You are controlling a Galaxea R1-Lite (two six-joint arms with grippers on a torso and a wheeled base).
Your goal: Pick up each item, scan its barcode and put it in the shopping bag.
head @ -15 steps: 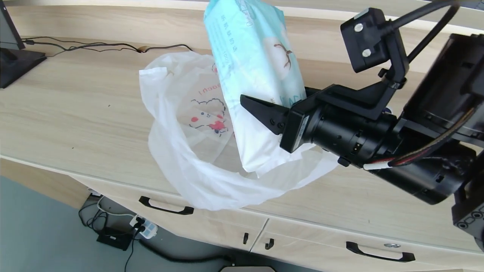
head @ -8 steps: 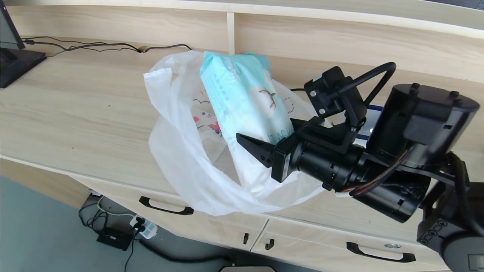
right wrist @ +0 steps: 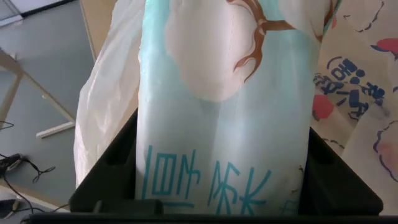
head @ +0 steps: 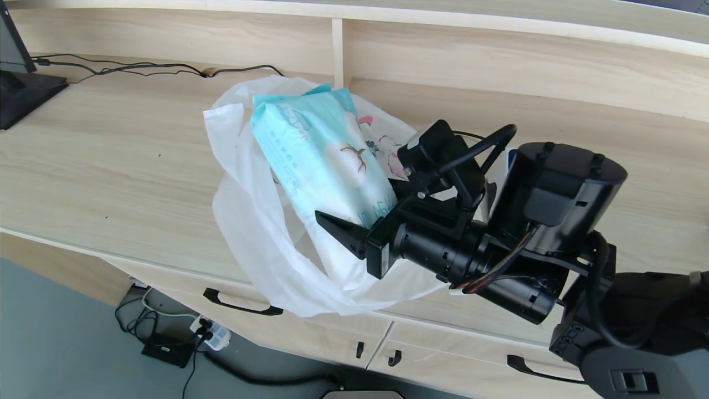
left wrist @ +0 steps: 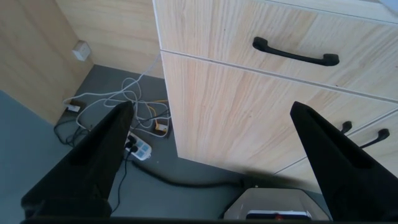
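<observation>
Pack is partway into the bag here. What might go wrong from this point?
1. The shopping bag sags over the counter edge; the weight of the tissue pack may drag it off.
2. The tissue pack leans with its top above the bag's rim; once the right gripper lets go, it may topple out.

A soft pack (head: 318, 160), pale teal and white with a brown antler drawing, leans tilted with its lower end inside the shopping bag (head: 260, 249), clamped by the right pincer (head: 357, 206); the bag, thin white cartoon-printed plastic, sits open and crumpled at the front edge of the bench (head: 111, 166).
</observation>
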